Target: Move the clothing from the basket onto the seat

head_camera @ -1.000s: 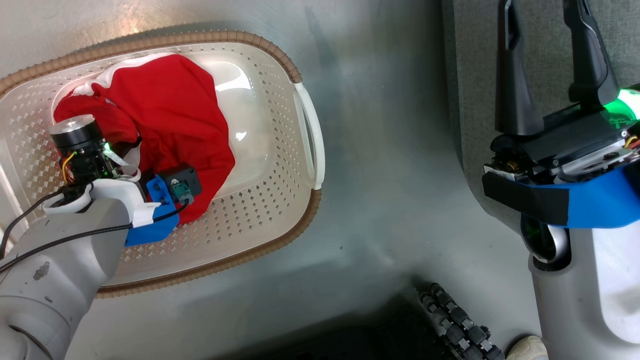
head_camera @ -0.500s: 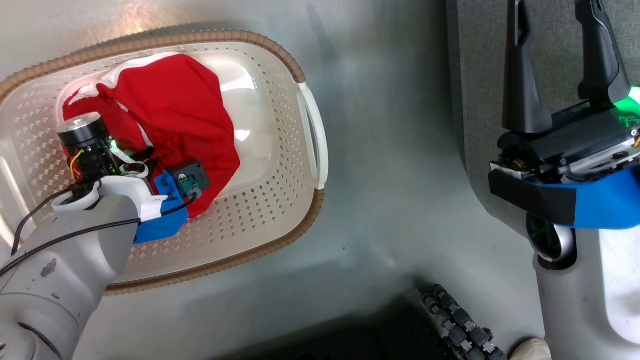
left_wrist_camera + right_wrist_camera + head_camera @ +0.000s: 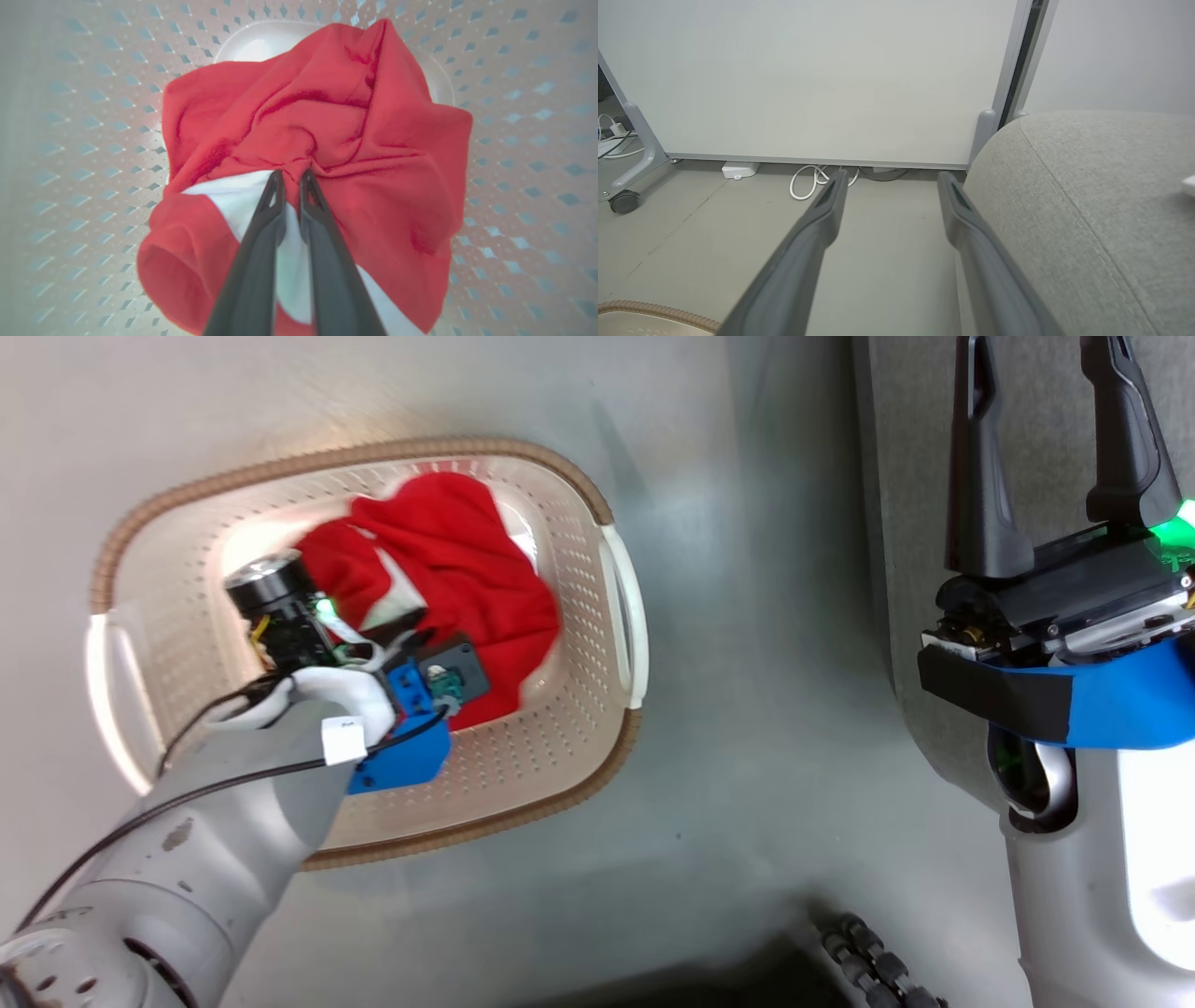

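- The left gripper [image 3: 292, 175] reaches down into the basket [image 3: 373, 453]. Its two dark fingers are drawn almost together, with only a thin slit between them.
- The tips pinch a fold of the clothing [image 3: 355, 121] just where the red cloth meets a white panel. Creases in the fabric run in toward the pinch from all sides.
- The clothing is a crumpled red heap inside the basket. In the head view it sits roughly in the middle of the basket, clear of the right-hand handle [image 3: 627, 616]. The perforated walls are bare around it.
- In the left wrist view, a rolled red opening of the cloth hangs at the lower left of the fingers. The white panel passes beneath them.
- The basket stands on the grey floor [image 3: 747, 709], left of the seat [image 3: 1087, 186] and apart from it.
- The right gripper [image 3: 891, 176] is held at the seat's left edge. Its fingers are spread wide and nothing is between them.
- Beyond the right gripper's fingers stands a pale panel on a wheeled frame [image 3: 808, 79], with white cables [image 3: 808, 182] looped on the floor at its foot.
- A stretch of the basket's brown rim shows at the lower left corner of the right wrist view.
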Tool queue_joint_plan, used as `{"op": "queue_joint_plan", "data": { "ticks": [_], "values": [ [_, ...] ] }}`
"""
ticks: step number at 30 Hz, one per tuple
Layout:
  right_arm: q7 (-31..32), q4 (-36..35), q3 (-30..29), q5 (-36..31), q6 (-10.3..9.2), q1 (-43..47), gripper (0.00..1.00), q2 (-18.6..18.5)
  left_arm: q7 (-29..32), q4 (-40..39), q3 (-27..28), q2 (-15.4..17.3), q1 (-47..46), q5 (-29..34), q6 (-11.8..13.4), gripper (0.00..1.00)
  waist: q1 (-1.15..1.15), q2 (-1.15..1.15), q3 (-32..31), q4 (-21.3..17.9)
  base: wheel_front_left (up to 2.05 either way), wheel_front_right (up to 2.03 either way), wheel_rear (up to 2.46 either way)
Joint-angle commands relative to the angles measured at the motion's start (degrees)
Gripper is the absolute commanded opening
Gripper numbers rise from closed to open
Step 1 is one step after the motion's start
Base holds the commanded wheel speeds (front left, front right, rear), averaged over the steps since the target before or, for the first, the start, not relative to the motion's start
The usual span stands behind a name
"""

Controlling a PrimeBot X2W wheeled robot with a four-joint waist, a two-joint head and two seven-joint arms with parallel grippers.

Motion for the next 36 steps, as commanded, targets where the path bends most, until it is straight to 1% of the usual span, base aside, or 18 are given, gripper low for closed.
{"op": "queue_joint_plan", "data": {
  "ticks": [1,7,13,17,20,24,33,36],
  "values": [
    [-0.2,0.3,-0.2,-0.5,0.03,0.1,1.0,0.0,-1.0,-0.6,-0.1,-0.5,0.4,-1.2,0.0,0.0,0.0,0.0,-2.3,1.7,0.0,0.0,0.0],
    [-0.2,2.0,-1.1,-1.8,0.03,2.0,1.0,0.0,-4.1,-2.3,-0.1,-2.3,1.1,-6.6,0.0,0.0,0.0,0.0,-8.0,4.3,0.0,0.0,0.0],
    [-0.2,3.6,-2.0,-2.0,0.03,4.4,1.0,-0.8,-6.1,-4.6,0.3,-3.1,3.1,-12.0,0.0,0.0,0.0,0.0,-14.8,6.7,0.0,0.0,0.0],
    [-0.2,4.7,-2.5,-1.9,0.03,6.4,1.0,-1.4,-6.4,-6.9,1.1,-3.4,4.5,-14.2,0.0,0.0,0.0,0.0,-19.4,8.2,0.0,0.0,0.0],
    [-0.2,5.4,-2.5,-1.7,0.03,7.8,1.0,-1.8,-6.4,-10.5,3.1,-2.8,5.8,-15.6,0.0,0.0,0.0,0.0,-22.6,9.1,0.0,0.0,0.0],
    [-0.2,6.4,-2.4,-1.4,0.03,9.9,1.0,-1.9,-6.4,-15.0,6.0,-1.7,8.3,-16.5,0.9,0.0,0.0,0.0,-27.4,10.0,0.0,0.0,0.0],
    [-0.2,8.6,-2.3,-0.8,0.03,14.7,1.0,-1.8,-6.5,-23.4,13.7,0.3,13.3,-18.0,3.0,0.0,0.0,0.0,-36.1,10.7,0.0,0.0,0.0],
    [-0.2,9.1,-2.5,-0.4,0.03,16.2,1.0,-1.8,-6.5,-25.9,16.4,0.5,14.8,-18.2,3.4,0.0,0.0,0.0,-38.4,10.8,0.0,0.0,0.0]
  ]
}}
